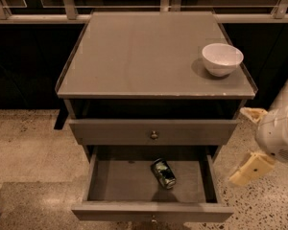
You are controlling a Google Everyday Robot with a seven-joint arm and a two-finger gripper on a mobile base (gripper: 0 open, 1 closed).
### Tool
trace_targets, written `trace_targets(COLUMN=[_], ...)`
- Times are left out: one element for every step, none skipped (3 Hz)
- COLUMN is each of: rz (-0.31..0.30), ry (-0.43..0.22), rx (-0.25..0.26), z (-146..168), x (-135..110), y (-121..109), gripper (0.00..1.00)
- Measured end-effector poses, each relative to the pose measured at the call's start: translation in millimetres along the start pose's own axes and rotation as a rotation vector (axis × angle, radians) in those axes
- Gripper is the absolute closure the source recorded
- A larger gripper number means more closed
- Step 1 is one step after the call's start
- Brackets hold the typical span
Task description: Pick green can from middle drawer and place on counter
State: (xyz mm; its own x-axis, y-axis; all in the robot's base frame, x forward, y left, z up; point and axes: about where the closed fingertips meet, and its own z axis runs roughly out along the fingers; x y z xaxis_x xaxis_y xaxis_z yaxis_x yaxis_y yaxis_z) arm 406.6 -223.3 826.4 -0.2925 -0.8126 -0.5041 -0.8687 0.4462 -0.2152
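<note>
The green can [163, 173] lies on its side inside the open middle drawer [120, 181], right of the drawer's centre. The drawer is pulled out toward me, and its knob shows at the bottom edge. The counter [139, 56] is the flat grey top of the cabinet above. My gripper [238, 145] hangs to the right of the cabinet, beside the drawer's right side and apart from the can. Its two cream fingers [252, 168] are spread wide, open and empty.
A white bowl [222, 58] stands on the counter's right front part. A shut grey drawer front with a knob [154, 135] sits above the open drawer. Speckled floor [29, 143] lies on both sides of the cabinet, and a railing runs behind it.
</note>
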Motion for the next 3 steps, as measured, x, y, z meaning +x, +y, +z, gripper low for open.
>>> trace_targets(rz=[0.111, 0.199, 0.258], ry=[-0.104, -0.173, -0.201], rx=[0.015, 0.067, 0.123], z=[41.7, 81.3, 120.4], x=[28.6, 49.1, 66.5], y=[31.8, 43.1, 30.8], gripper=[0.0, 0.0, 0.0])
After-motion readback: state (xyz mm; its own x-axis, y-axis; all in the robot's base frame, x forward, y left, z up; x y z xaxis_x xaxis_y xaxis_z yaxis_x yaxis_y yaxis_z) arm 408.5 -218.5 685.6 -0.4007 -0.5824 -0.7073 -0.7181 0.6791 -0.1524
